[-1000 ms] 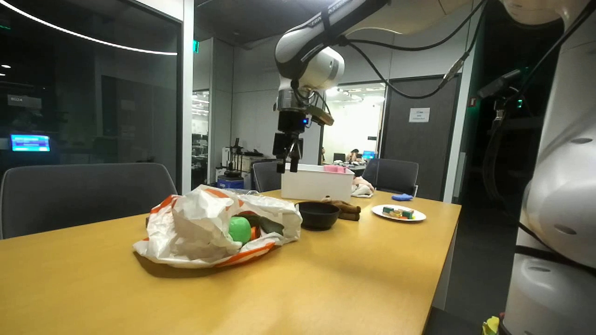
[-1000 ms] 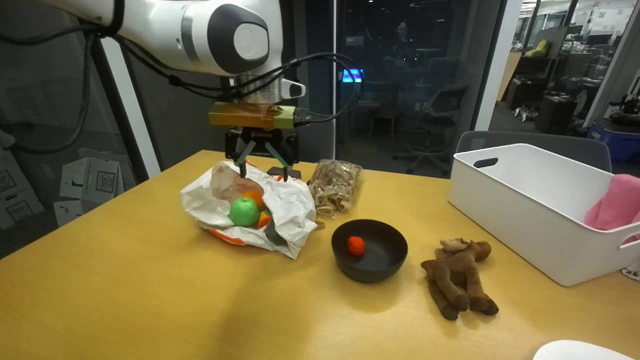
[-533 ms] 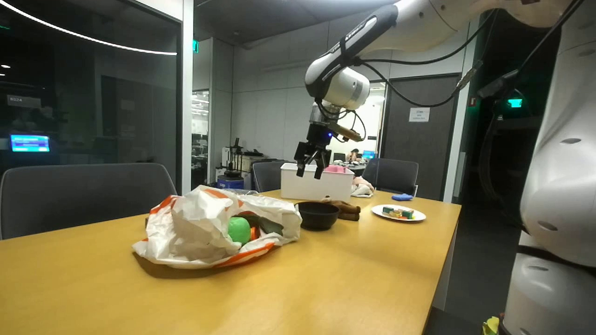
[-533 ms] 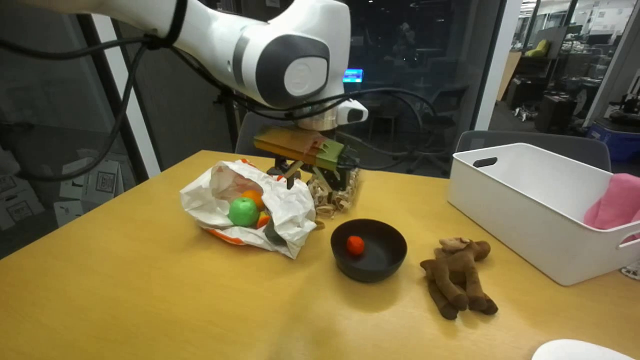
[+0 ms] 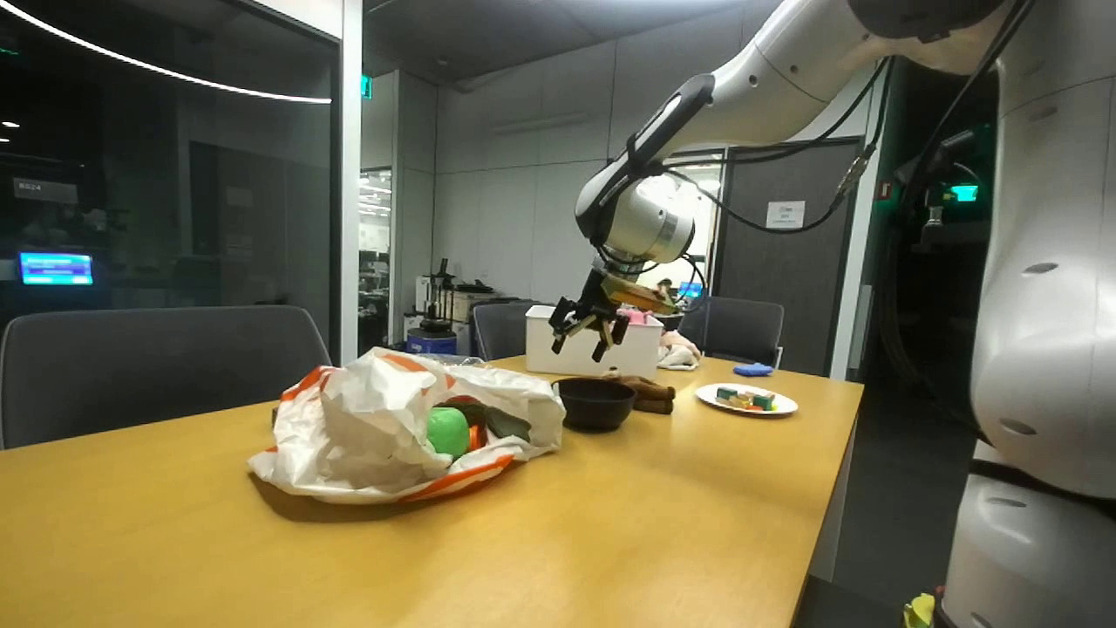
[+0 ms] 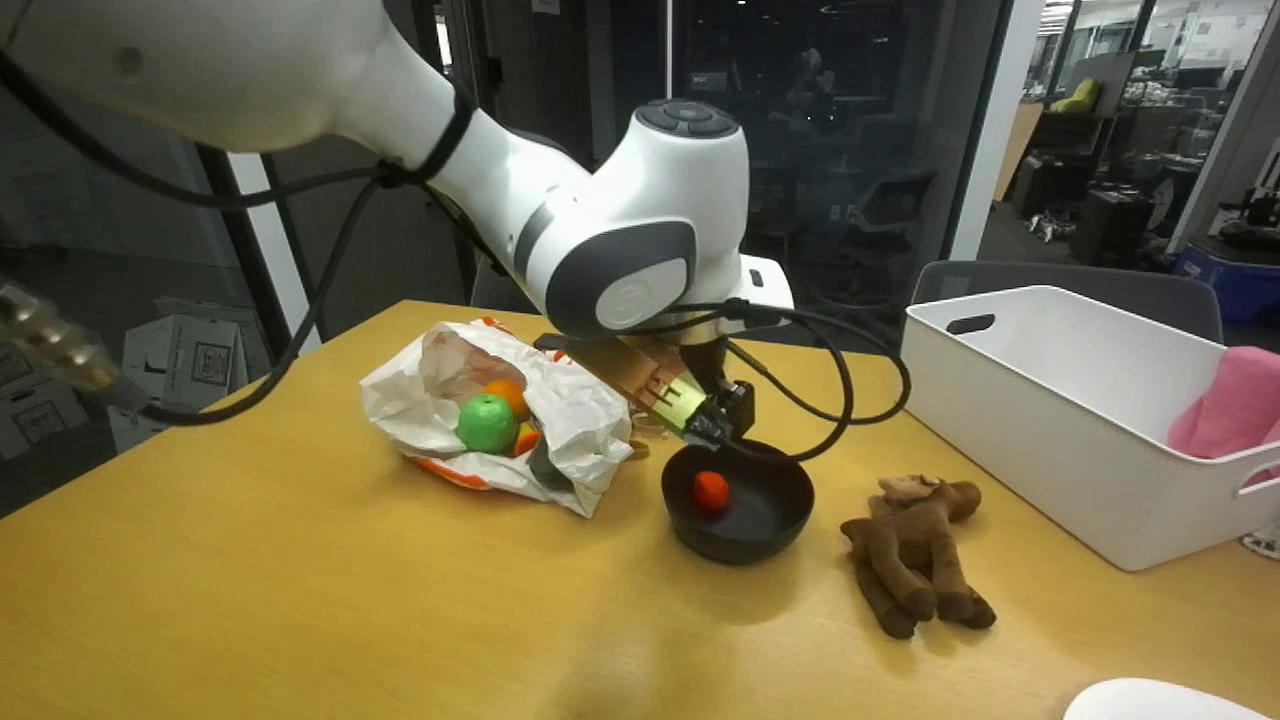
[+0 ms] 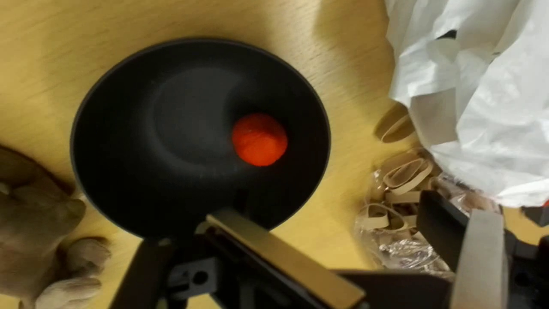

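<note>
Your claw (image 5: 579,350) is now shifted from the white bag (image 6: 590,430) toward the black bowl (image 7: 188,124) and tilted, jaws spread wide, gripping nothing. In the wrist view, the red ball (image 7: 259,140) rests at three o'clock inside that bowl, presumably kept there by its raised wall.

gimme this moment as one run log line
pincer: open, holding nothing | near, not touching: black bowl | in bowl: round red object | beside bowl: brown plush toy, white bag
</note>
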You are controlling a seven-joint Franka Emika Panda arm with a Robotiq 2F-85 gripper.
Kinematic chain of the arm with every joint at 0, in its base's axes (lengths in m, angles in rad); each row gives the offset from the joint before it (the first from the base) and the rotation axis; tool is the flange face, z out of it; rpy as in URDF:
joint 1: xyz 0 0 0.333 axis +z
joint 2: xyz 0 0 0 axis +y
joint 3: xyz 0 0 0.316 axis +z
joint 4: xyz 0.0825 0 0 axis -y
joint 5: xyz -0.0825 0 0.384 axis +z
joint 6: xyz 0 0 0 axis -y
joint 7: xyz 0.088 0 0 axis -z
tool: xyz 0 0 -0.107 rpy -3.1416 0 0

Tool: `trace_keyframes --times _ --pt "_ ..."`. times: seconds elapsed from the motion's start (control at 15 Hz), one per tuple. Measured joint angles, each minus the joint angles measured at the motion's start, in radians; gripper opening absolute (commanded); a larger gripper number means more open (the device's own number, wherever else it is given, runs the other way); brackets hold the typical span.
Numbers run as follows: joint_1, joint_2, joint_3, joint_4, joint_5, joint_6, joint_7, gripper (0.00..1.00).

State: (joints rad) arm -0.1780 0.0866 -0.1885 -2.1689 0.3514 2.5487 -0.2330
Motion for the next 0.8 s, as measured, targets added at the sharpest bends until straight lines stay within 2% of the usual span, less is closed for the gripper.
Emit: trace_keyframes --times 0.33,0.8 --pt "-0.02 0.082 0.001 -0.015 0.059 0.177 0.131 1.0" --pt "-0.034 0.167 0.013 -0.011 0.065 0.216 0.222 1.0"
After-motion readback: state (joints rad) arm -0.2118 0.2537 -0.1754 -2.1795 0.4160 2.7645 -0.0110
